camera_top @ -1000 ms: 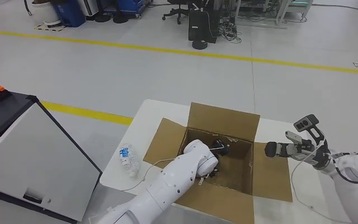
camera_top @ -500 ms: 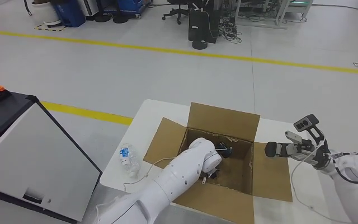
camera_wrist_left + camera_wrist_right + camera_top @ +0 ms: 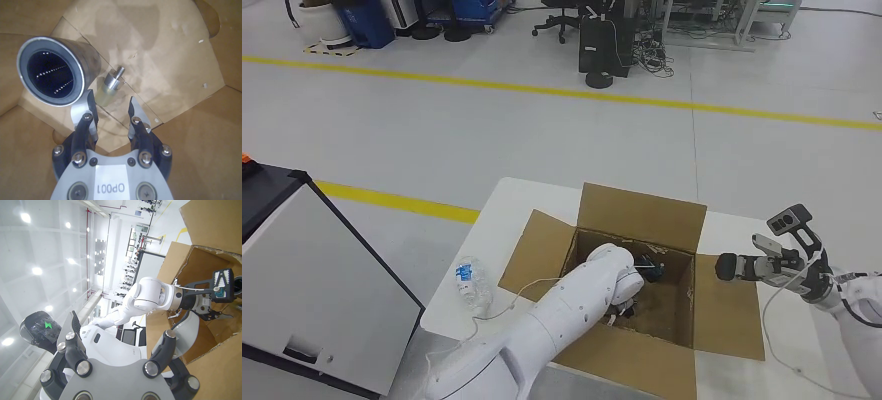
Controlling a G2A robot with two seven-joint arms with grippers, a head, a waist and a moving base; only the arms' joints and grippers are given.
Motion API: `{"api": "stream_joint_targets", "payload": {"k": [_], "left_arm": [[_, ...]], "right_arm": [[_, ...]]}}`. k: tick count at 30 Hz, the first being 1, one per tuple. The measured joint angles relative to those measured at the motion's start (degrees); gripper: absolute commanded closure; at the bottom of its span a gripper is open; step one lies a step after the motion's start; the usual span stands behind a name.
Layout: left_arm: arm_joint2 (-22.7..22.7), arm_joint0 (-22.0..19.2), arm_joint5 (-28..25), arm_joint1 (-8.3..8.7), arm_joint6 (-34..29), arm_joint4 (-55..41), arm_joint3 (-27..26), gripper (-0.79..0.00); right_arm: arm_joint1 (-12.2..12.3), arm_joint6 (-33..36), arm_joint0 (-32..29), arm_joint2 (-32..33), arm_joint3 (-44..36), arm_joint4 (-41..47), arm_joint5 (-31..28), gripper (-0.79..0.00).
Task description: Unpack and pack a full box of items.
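Jaws parted on both: left arm point(image 3: 572, 312) angled downward — right arm point(image 3: 848, 296) held aside.

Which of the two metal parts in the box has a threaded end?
The small stud with the yellowish base; the big hollow cylinder beside it has none.

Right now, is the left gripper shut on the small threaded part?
No, the left gripper is open, its fingers spread wider than the small threaded part on the box floor.

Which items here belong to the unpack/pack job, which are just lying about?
Job: brown cardboard box; inside, large steel cylinder, small yellowish threaded bumper; open left claw; crumpled clear plastic bottle beside box, likely.
Lying about: grey cabinet; black office chair.
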Motion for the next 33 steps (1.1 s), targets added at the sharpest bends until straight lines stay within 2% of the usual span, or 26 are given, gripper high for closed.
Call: {"api": "stream_joint_targets", "payload": {"k": [5, 8, 9, 11, 23, 33], "left_arm": [[1.04, -1.15, -1.61, -1.29, 1.08, -0.53, 3.25, -0.446], [1.58, -1.73, -1.97, -2.05, 1.92, -0.66, 4.95, -0.416], [1.74, -1.92, -2.08, -2.26, 2.13, -0.67, 5.40, -0.345], [2.08, -2.36, -2.26, -2.75, 2.61, -0.65, 6.42, 0.000], [2.97, -4.18, -2.89, -4.84, 4.08, -1.00, 10.83, 0.000], [2.32, -5.75, -1.69, -4.81, 4.63, -0.67, 8.74, 0.000]], "right_arm": [[0.00, 0.00, 0.00, 0.00, 0.00, 0.00, 0.00, -0.785], [0.00, 0.00, 0.00, 0.00, 0.00, 0.00, 0.00, -0.785], [0.00, 0.00, 0.00, 0.00, 0.00, 0.00, 0.00, -0.785], [0.00, 0.00, 0.00, 0.00, 0.00, 0.00, 0.00, -0.785], [0.00, 0.00, 0.00, 0.00, 0.00, 0.00, 0.00, -0.785], [0.00, 0.00, 0.00, 0.00, 0.00, 0.00, 0.00, -0.785]]}}
